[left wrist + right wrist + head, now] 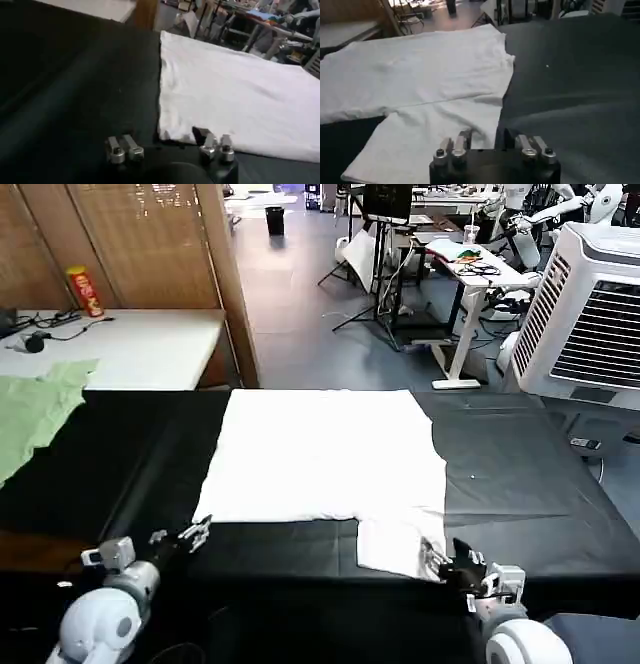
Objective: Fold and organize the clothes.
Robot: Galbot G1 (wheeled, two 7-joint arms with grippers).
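- A pale green garment (35,412) lies at the left end of the bench (520,474), well apart from the white T-shirt (325,454) and partly over the edge of the black cover.
- Behind that end stands a white side table (130,349) with a red and yellow can (85,292) and some dark cables on it.
- A large white cooling unit (590,314) with a slatted grille stands off the far right corner of the bench.
- Nothing lies between either pincer and the shirt.
- The bench is covered with a black cloth that shows long creases; the floor behind is grey, with a reed screen at the back left and desks, stands and chairs farther off.
- The white T-shirt lies flat in the middle of the bench, its body spread as a wide rectangle and one sleeve reaching toward the near edge on the right.
- No print can be read on the shirt as it lies; the writing on the can is too small to read.
- The left pincer (197,534) hangs just above the black cloth beside the shirt's near left corner; in the left wrist view its fingers (124,149) stand wide apart with nothing between them.
- The right pincer (436,560) sits at the near edge of the sleeve; in the right wrist view its fingers (455,148) are spread apart, one over the white fabric and the other over the black cloth, gripping nothing.
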